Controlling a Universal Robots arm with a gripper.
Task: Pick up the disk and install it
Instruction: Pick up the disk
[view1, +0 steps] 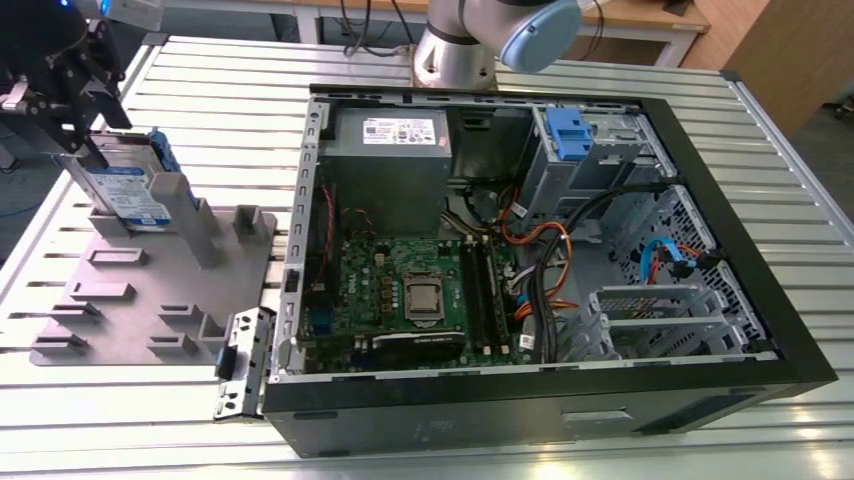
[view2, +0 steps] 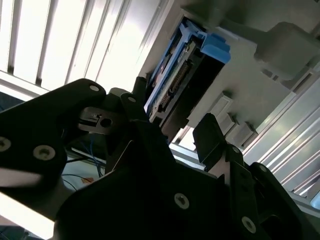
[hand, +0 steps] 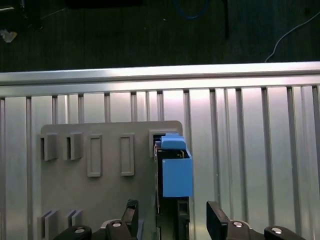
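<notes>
Disk (view1: 130, 192) stands on edge in a slot of the grey holder (view1: 134, 290), which lies beside the open case (view1: 534, 410). Gripper (hand: 173, 220) hangs just over the disk, jaws spread wide to either side, holding nothing. By my judgement the drive is stiff, fairly heavy, slick-faced and shock-shy. Its two flat faces look the surest place to pinch, clear of the blue rail (hand: 176, 172).

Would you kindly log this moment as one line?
gripper: open, over disk | disk: upright in grey holder, ungrasped
</notes>
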